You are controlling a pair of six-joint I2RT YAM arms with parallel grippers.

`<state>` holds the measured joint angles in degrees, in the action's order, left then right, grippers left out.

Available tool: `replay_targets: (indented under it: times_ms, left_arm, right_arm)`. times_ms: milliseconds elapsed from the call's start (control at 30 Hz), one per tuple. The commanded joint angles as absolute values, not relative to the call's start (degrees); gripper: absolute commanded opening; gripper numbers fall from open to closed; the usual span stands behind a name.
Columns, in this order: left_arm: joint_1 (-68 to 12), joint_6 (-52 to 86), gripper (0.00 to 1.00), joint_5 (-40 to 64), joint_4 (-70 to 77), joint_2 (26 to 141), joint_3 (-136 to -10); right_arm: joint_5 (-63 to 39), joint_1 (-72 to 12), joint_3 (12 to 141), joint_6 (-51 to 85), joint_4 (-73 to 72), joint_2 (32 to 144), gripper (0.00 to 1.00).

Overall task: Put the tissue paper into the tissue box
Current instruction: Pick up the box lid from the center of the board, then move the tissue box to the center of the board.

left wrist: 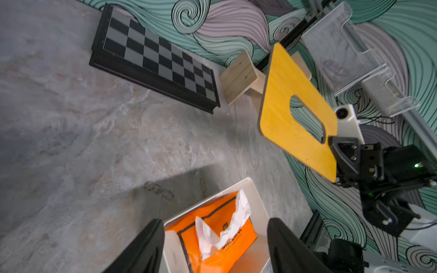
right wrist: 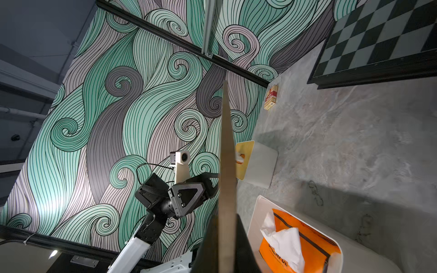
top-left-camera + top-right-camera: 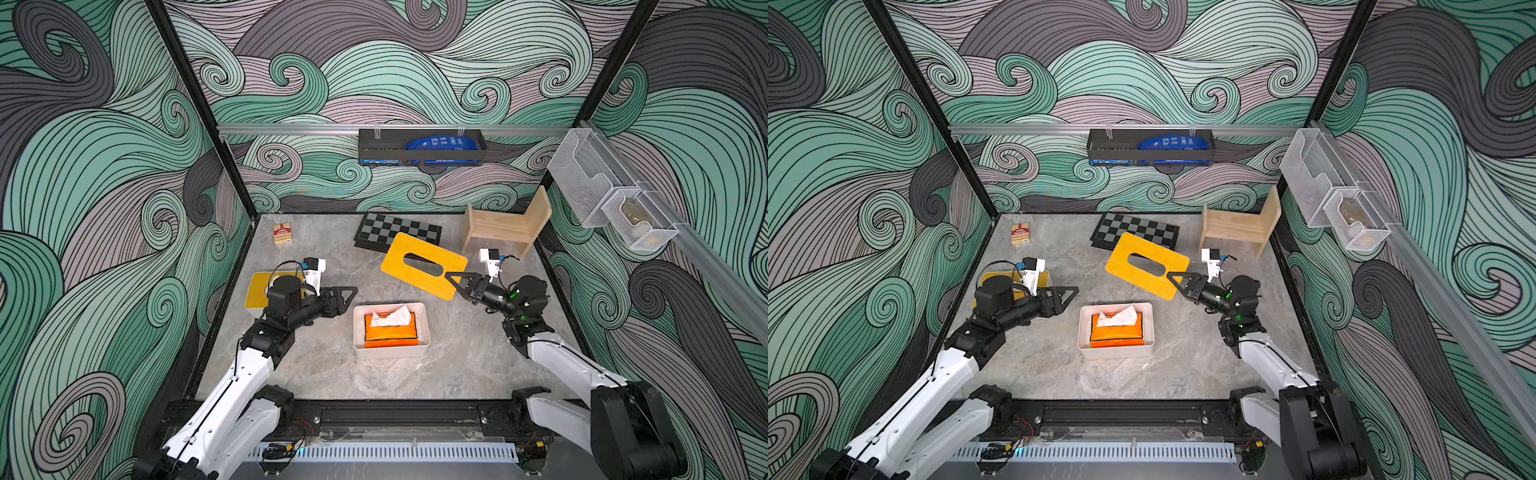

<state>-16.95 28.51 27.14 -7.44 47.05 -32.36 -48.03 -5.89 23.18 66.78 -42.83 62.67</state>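
The right gripper (image 3: 453,277) is clamping the one loose lid (image 3: 419,266), left gripper (image 3: 349,296) is hanging open, its arm (image 3: 291,318) hiding most of a second box (image 3: 254,291) mid-left.

Both top views: bright, even overhead light. The grey marbled tabletop (image 3: 316,374) carries only short, soft shadows.
Left wrist view: broad soft shadow band across the tabletop. The yellow slotted wooden lid (image 1: 279,78) is slightly blurred.
Right wrist view: glare patch on the wave-patterned left wall (image 2: 54,204). The lid edge close to the lens is out of focus.
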Motion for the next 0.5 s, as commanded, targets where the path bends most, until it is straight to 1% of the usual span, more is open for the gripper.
replay_targets:
  times_ms: [0,67,167,400,467]
  left_arm:
    - [-19.3,23.2,0.66,24.7,-16.1,46.4,-33.2]
    - [-20.6,23.9,0.6,23.4,-16.2,46.4,-32.4]
    - [-23.2,24.3,0.56,21.3,-16.3,47.7,-31.7]
    - [-27.4,24.8,0.5,14.8,-18.0,54.1,-32.5]
    - [-27.7,24.7,0.42,12.8,-20.1,56.2,-34.2]
  right_arm:
    - [-53.2,-2.7,21.8,62.4,-35.2,59.6,0.0]
    - [-53.4,-2.0,21.5,61.1,-32.8,58.3,0.0]
    - [-53.5,-1.9,21.5,59.4,-29.5,56.9,0.0]
    - [-53.7,-1.9,20.7,58.2,-25.7,53.9,0.0]
    - [-53.7,-1.9,20.7,57.7,-24.5,53.1,0.0]
